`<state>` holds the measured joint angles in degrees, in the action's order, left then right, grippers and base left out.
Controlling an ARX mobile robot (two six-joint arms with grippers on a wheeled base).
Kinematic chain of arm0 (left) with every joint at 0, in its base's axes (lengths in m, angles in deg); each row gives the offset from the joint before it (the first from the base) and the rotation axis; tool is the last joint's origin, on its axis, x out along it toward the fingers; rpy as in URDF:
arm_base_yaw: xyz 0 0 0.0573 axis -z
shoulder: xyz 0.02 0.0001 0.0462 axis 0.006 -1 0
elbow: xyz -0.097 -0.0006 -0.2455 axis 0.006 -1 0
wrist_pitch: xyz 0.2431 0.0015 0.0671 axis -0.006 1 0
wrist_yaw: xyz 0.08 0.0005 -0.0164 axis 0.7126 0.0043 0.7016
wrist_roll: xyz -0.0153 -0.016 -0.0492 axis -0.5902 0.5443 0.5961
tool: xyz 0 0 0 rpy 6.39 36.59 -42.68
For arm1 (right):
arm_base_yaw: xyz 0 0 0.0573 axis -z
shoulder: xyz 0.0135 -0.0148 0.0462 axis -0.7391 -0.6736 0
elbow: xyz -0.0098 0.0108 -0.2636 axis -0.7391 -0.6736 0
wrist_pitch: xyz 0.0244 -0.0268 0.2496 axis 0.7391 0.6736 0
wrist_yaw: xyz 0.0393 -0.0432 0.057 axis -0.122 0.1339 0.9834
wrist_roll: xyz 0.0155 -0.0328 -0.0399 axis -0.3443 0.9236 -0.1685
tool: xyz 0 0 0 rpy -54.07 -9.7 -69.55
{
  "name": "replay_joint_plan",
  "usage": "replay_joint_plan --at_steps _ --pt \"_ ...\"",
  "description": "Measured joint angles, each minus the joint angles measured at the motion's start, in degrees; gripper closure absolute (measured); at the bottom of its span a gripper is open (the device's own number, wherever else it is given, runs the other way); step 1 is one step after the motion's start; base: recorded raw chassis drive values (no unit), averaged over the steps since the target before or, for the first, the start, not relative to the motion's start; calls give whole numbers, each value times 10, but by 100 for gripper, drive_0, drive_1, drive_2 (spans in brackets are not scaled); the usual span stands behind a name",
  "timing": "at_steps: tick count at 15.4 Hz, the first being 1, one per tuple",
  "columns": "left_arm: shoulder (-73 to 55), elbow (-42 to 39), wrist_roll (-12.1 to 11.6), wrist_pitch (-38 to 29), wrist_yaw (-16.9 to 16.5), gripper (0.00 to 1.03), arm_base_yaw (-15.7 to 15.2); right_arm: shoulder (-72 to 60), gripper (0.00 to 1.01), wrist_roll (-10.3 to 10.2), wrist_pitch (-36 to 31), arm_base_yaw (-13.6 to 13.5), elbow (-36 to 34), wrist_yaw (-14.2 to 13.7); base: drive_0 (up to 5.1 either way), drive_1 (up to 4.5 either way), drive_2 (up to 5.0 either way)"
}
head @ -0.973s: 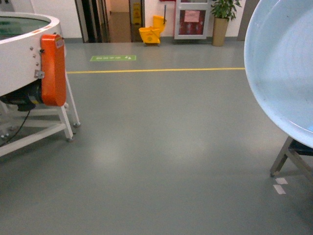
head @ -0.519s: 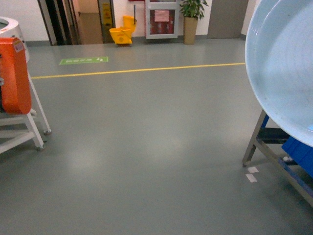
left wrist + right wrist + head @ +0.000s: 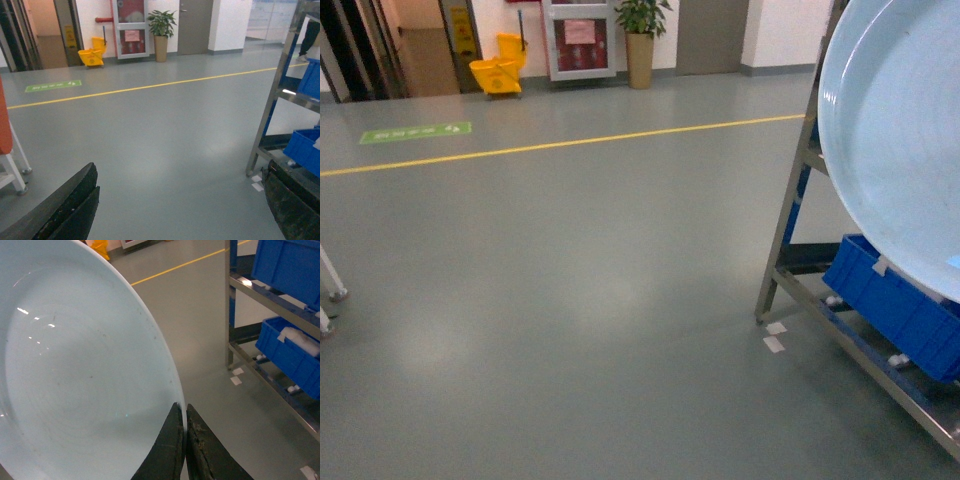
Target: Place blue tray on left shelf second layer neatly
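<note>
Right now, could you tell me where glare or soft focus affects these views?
Head view: ceiling light glares off the floor; the near blue tray looks soft. Right wrist view: small highlights speckle the tray; the right gripper is sharp. Left wrist view: the left gripper's fingers are dark, underexposed.

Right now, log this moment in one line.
phase: approaching rack | right gripper: pinching blue tray rim | left gripper: open, empty

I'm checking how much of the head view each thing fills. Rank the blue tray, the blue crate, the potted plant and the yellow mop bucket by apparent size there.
1. Blue tray, by far, though it is held close to the camera.
2. Blue crate.
3. Potted plant.
4. Yellow mop bucket, close to the plant in apparent size; both stand far back, so that order is unsure.
</note>
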<state>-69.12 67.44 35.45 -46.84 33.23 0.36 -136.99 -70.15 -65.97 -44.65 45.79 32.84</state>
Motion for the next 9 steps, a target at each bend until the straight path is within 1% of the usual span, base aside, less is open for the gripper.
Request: replay_joint_plan --at_steps 9 --pt "0 0 0 0 0 5 0 0 99 0 0 0 0 1 -163 -163 -163"
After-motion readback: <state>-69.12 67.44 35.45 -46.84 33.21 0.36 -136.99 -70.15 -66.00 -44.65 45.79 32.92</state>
